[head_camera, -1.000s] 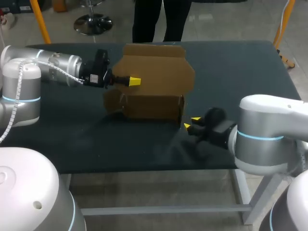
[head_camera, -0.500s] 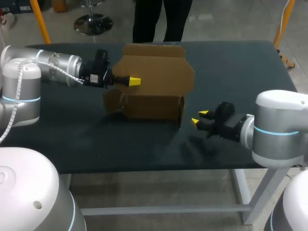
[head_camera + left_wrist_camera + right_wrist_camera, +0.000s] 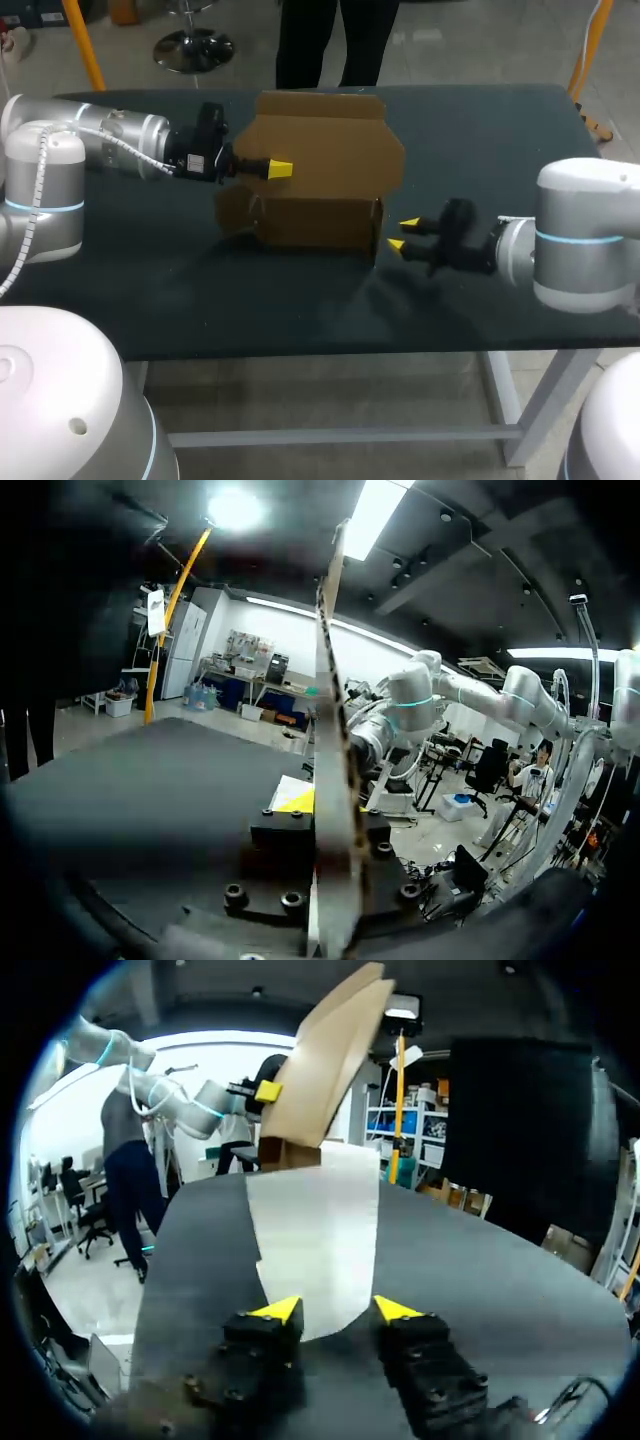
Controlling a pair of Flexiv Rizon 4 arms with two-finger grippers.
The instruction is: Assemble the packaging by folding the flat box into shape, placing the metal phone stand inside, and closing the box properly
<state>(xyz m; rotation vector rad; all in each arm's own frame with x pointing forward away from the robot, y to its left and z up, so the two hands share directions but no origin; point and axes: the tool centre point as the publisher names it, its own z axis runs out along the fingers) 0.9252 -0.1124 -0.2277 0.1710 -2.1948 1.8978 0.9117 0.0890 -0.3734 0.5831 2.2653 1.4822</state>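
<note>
partly assembled cardboard box [image 3: 318, 222] at the middle of the dark table [image 3: 200, 290], shown from the head view and both wrist views. the low body of the box is already raised into shape, and a tall upright panel [image 3: 330, 140] stands along its far side, so the top is open. the left gripper [image 3: 278, 169] is closed on the left edge of this panel; in the left wrist view the cardboard is seen edge-on between the fingers, with one yellow tip showing beside it. the right gripper [image 3: 403, 234] is held just right of the box's right end, near it but apart from it, with its fingers spread and nothing between them; in the right wrist view the box stands ahead of the two parted tips. the metal phone stand is not seen in any view, and whether it already lies inside the box cannot be told. the task is judged to be at the folding stage: the body is formed, while the end flaps and the lid are not yet closed. the loading of the stand, if not done, and the closing of the box are judged to be left to do.
</note>
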